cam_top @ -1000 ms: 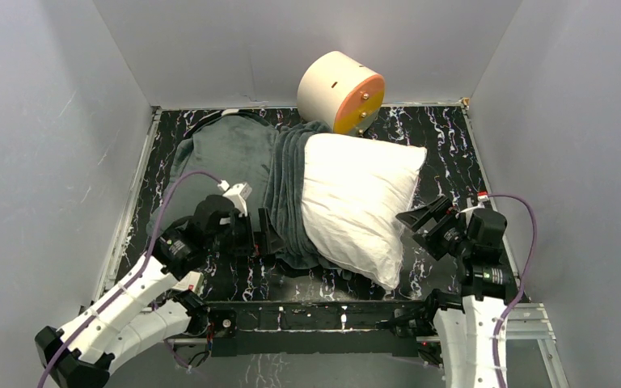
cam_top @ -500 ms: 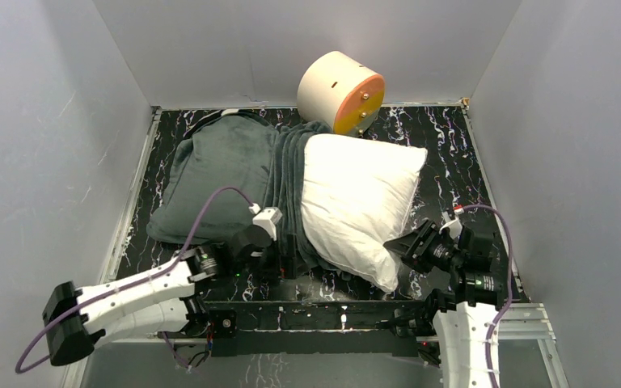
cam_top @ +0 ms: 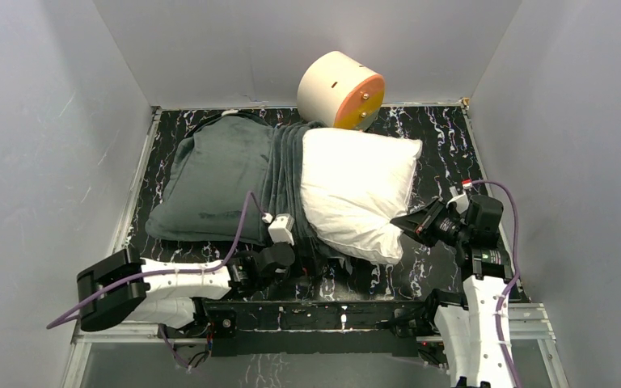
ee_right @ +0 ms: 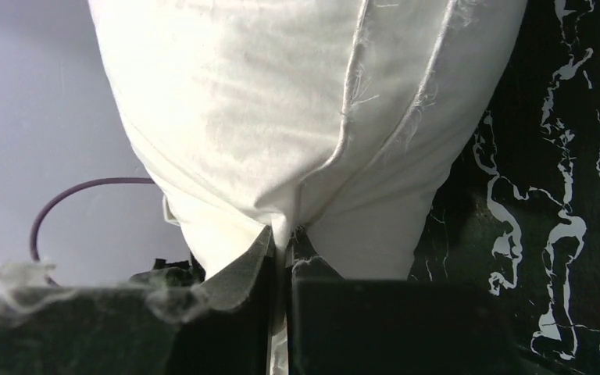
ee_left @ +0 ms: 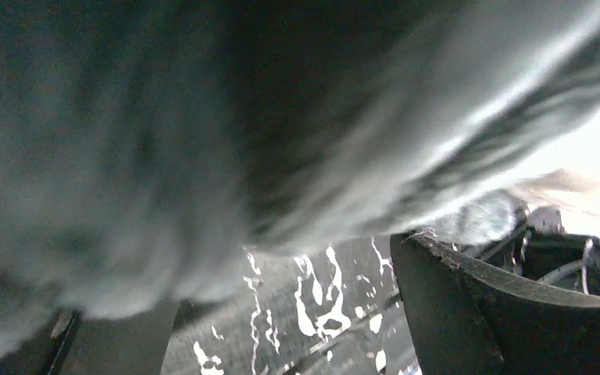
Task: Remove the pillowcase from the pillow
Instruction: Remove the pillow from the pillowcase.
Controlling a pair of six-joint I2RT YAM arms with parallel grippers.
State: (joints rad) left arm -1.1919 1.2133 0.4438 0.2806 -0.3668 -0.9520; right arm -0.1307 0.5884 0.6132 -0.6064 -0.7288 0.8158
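The right tool (ee_right: 283, 236) is clamped shut on the near corner of the white pillow (ee_right: 281, 101), which swells out ahead of it on the tabletop (ee_right: 578, 156). The left tool (cam_top: 311, 260) lies low, jaws apart. The grey pillowcase (ee_left: 109, 156) blurs across its tips, but it is not gripped. Beyond that tool, the pillowcase covers the pillow's left end.

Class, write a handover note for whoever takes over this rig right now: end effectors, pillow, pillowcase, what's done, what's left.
Right end effector: shut on the near corner of the pillow.
Left end effector: at the near edge of the pillowcase; not gripping it.
Done: the pillow's right part is bare, with the pillowcase bunched mid-pillow.
Left: slide the pillowcase off the covered left part.
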